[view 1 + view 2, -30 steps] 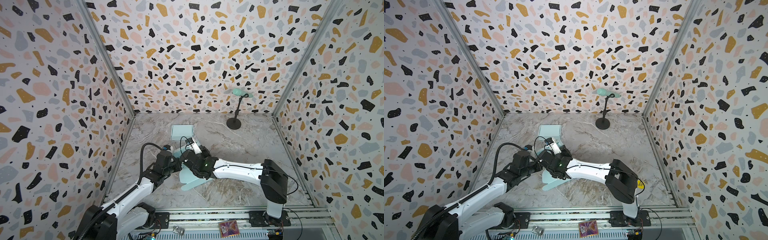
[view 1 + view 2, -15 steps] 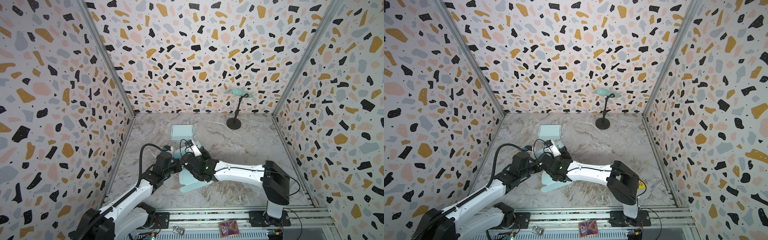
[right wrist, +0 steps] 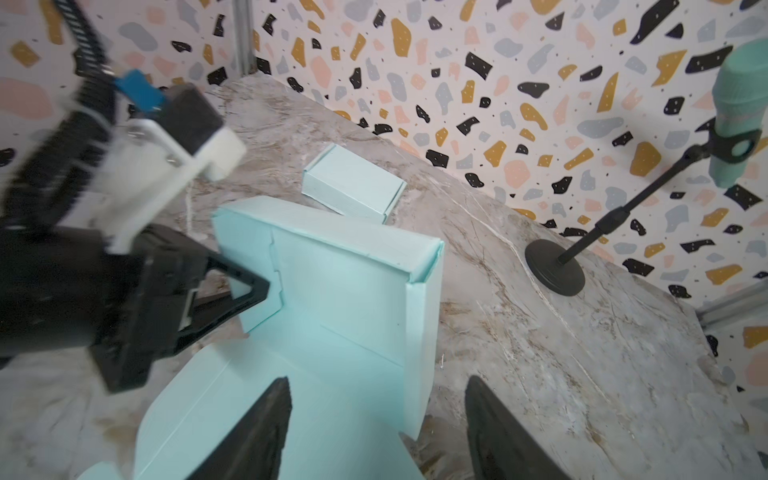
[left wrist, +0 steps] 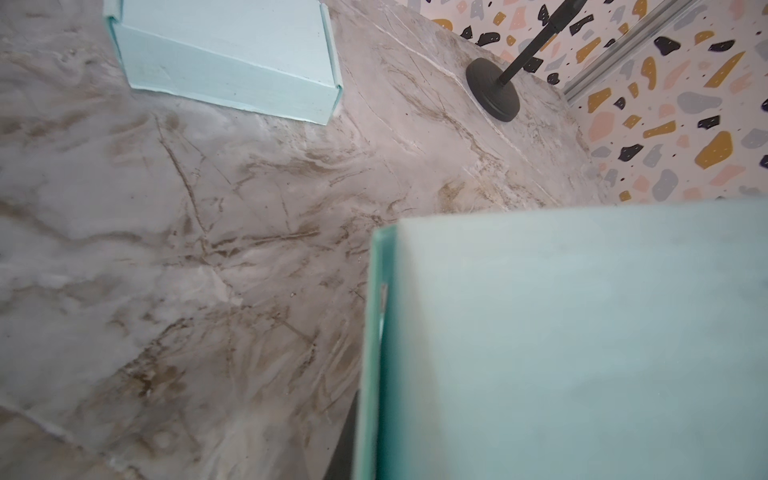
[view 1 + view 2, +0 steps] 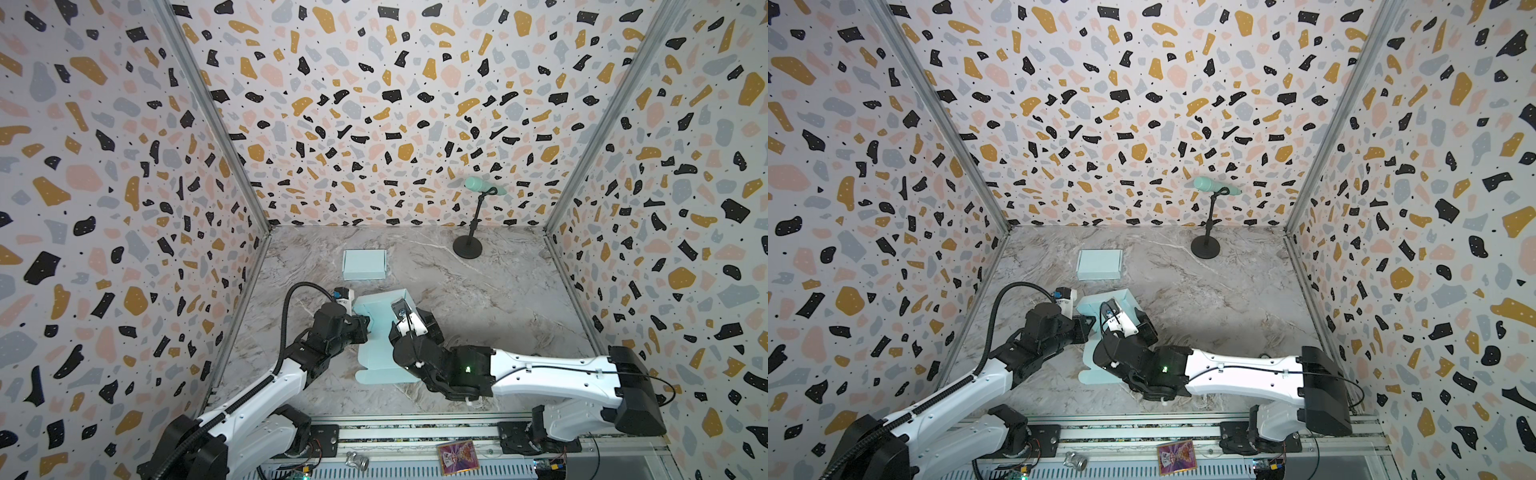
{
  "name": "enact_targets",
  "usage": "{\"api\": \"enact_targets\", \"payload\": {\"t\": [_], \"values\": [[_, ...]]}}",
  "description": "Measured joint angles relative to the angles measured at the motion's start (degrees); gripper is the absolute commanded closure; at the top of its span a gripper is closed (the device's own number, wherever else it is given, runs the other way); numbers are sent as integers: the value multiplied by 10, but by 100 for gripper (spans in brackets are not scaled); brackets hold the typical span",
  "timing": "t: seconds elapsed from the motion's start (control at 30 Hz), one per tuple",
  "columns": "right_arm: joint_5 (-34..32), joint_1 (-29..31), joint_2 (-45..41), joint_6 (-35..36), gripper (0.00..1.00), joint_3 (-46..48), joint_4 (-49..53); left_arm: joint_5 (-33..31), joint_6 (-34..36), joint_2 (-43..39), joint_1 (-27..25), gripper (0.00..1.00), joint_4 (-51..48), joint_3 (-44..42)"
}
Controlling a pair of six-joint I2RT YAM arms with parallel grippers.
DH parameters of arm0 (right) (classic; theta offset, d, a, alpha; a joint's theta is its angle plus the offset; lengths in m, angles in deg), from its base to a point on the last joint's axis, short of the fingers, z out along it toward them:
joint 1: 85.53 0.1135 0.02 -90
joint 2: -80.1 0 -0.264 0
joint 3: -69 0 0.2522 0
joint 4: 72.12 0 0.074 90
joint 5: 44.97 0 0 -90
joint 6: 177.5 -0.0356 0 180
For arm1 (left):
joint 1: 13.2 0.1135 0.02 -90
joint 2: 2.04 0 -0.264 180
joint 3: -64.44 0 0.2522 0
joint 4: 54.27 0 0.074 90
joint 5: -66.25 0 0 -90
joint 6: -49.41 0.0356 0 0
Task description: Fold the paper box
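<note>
Midway through the fold, the teal paper box point(image 5: 376, 332) sits on the marble table point(image 5: 498, 299) front and left of centre, between the 2 arms. In both top views its long axis runs from the robot's base toward the back wall. Its far wall and right wall point(image 3: 417, 345) stand upright, while the lid panel point(image 3: 249, 415) lies flat on the side nearest the base. The left gripper point(image 3: 249, 291) reaches in from the left with its fingers together, apparently pinched on the box's left wall, which fills much of the left wrist view at close range. The right gripper point(image 3: 376, 384) hovers over the flat panel with its fingers point(image 3: 274, 415) spread apart and nothing between them. The upright right wall lies just ahead of it, roughly in line with the gap. That alignment looks like the one the next move depends on: the right arm is clearly nearer to that wall and to the lid, while the left arm is occupied steadying the opposite side. 1 finished box point(image 5: 364, 264) rests well apart toward the back, and a microphone stand point(image 5: 468, 249) stands at rear right.
</note>
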Motion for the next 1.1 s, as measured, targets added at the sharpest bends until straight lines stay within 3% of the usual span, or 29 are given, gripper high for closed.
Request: {"api": "enact_targets", "payload": {"t": [0.1,0.27,0.37,0.5,0.63,0.8,1.1], "values": [[63,-24,-60,24,25,5,-6,-22,25,14,-12,90,-10,9],[238,-202,-162,59,21,36,-31,-55,57,45,-59,89,-9,30],[334,-260,-165,84,20,38,-36,-71,72,78,-87,90,-3,43],[424,-268,-104,127,21,38,-32,-88,94,130,-115,90,3,63],[483,-274,-35,168,21,38,-13,-111,123,175,-140,90,3,88],[535,-313,-10,197,21,44,-2,-139,158,205,-158,91,5,113],[561,-346,31,200,25,90,-26,-167,185,225,-160,92,24,113]]}}
